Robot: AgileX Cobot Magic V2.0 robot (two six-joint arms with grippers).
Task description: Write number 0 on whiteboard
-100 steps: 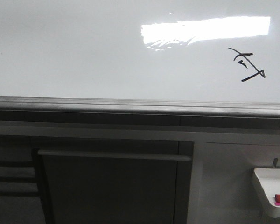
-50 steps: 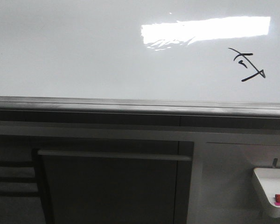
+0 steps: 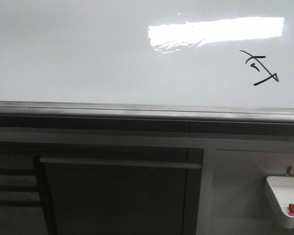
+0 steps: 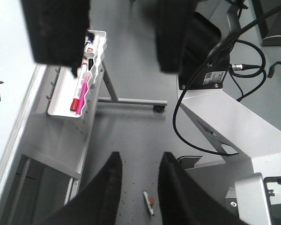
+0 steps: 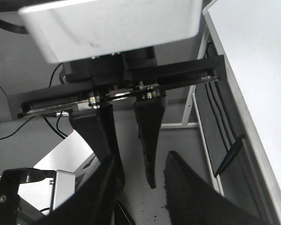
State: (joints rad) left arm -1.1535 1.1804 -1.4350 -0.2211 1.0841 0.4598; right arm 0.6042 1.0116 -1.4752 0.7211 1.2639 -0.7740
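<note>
— Looking down my own wrists first: my left gripper [image 4: 138,180] has its two dark fingers [image 4: 110,187] parted with bare grey floor between them, nothing held. My right gripper [image 5: 140,187] is parted too and carries nothing.

— Can you see the fingertips?

— Yes. On both wrists the fingers rise from the bottom frame edge, and the tips are in view. In the left wrist view the other arm's blurred black fingers [image 4: 61,30] block part of the picture, and neither gripper shows in the front view.

— What lies around them?

— Near the left gripper a small marker [image 4: 148,203] lies on the floor, too small to read. Further off, a white tray [image 4: 61,105] holds markers, one with a red cap; the front view catches only that tray's corner.

— And the number 0 [image 3: 259,67]?

— It is not on the whiteboard [image 3: 88,58] yet; another mark sits there, far to the right, below the bright glare patch [image 3: 215,30] and above the grey edge rail [image 3: 137,110]. It is a tiny black scribble: a curved stroke crossed by straight ones, angular, not a closed oval. Its long axis runs diagonally, from upper left down to lower right. From the left wrist I see only a sliver of it at the frame edge.
</note>
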